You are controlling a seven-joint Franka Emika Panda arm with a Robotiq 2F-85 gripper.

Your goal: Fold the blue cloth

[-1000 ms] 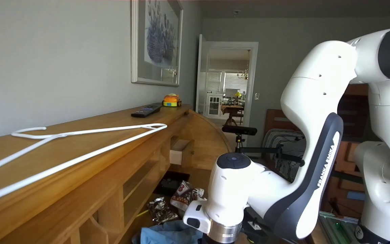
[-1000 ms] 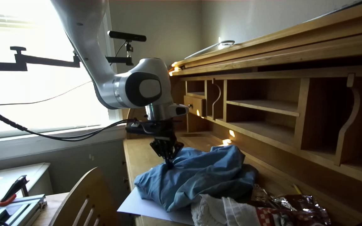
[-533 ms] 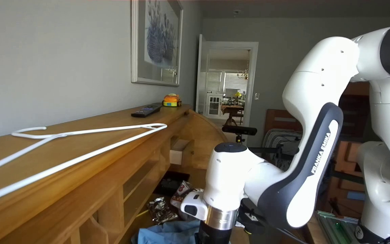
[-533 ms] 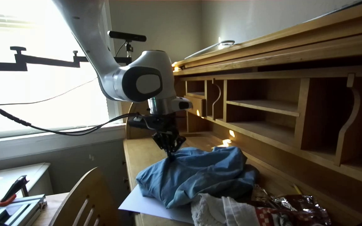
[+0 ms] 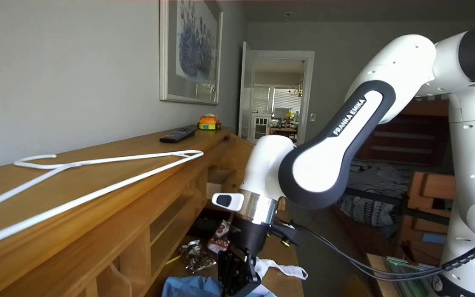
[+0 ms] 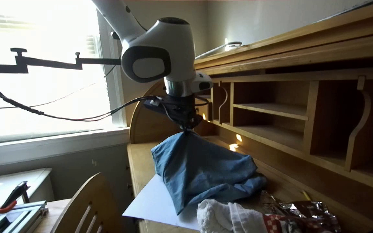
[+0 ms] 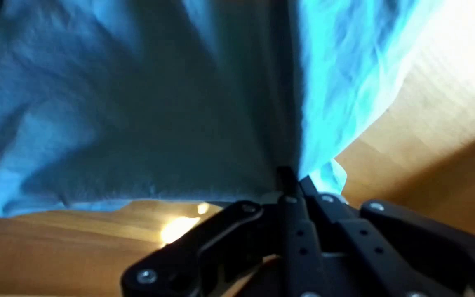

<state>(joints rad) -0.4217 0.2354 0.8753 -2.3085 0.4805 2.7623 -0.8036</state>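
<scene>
The blue cloth [image 6: 206, 165] lies rumpled on the wooden desk, with one part pulled up into a peak. My gripper [image 6: 186, 130] is shut on that peak and holds it above the desk. The rest of the cloth drapes down and rests on the desk and partly on a white paper. In the wrist view the fingertips [image 7: 295, 179] pinch the cloth [image 7: 159, 132], which hangs in folds on both sides of them. In an exterior view the cloth [image 5: 190, 286] shows only at the bottom edge, beside the gripper, whose tips are cut off or hidden there.
A white fabric bundle [image 6: 248, 218] lies close to the cloth. A crumpled foil wrapper [image 6: 306, 208] is near it. White paper [image 6: 160, 204] sticks out over the desk edge. Shelf compartments [image 6: 270, 110] rise behind the desk. A wooden chair [image 6: 91, 207] stands in front. A white hanger [image 5: 109, 189] lies on top.
My gripper has risen and moved towards the shelves, pulling the held part of the blue cloth up into a peak. More white paper is uncovered beneath the cloth.
</scene>
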